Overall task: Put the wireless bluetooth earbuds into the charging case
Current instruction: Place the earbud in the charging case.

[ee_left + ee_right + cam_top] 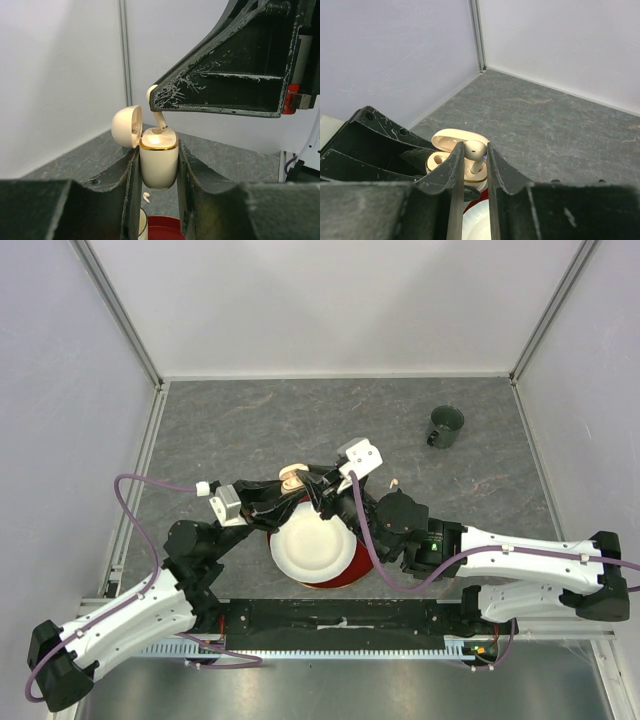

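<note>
From above, the left gripper (285, 490) and right gripper (318, 492) meet over a red bowl (338, 578), with the cream charging case (291, 477) between them; a dark mug (446, 426) stands well apart at the far right.

On the left wrist view, the left gripper (158, 162) is clenched on the charging case (159, 172), which is upright with its lid hinged open to the left; a white earbud (160, 119) hangs stem-down at the opening.

On the right wrist view, the right gripper (474, 150) pinches the white earbud (475, 165) just above the open charging case (442, 142).
</note>
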`<state>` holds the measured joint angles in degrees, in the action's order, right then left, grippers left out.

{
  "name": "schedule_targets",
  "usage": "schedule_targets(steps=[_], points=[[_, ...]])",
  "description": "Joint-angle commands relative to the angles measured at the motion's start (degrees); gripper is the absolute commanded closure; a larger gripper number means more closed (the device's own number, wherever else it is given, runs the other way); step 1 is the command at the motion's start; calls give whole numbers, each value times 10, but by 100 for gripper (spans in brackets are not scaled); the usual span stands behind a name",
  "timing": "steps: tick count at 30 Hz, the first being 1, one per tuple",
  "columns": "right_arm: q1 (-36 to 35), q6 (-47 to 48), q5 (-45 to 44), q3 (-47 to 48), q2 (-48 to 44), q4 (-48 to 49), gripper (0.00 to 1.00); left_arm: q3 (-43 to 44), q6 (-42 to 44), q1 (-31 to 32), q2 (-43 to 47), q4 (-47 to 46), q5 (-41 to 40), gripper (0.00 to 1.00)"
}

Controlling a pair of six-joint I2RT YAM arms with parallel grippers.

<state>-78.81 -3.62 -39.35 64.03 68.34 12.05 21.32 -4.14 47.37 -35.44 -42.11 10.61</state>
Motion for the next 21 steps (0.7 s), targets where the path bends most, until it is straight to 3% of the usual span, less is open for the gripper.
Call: schedule_targets(steps=[1,21], points=[[-3,5,-13,3,2,24,100,0,-13,2,5,-32,3,98],[-2,25,0,-2,14,1,100,6,-18,3,-1,-60,-3,98]])
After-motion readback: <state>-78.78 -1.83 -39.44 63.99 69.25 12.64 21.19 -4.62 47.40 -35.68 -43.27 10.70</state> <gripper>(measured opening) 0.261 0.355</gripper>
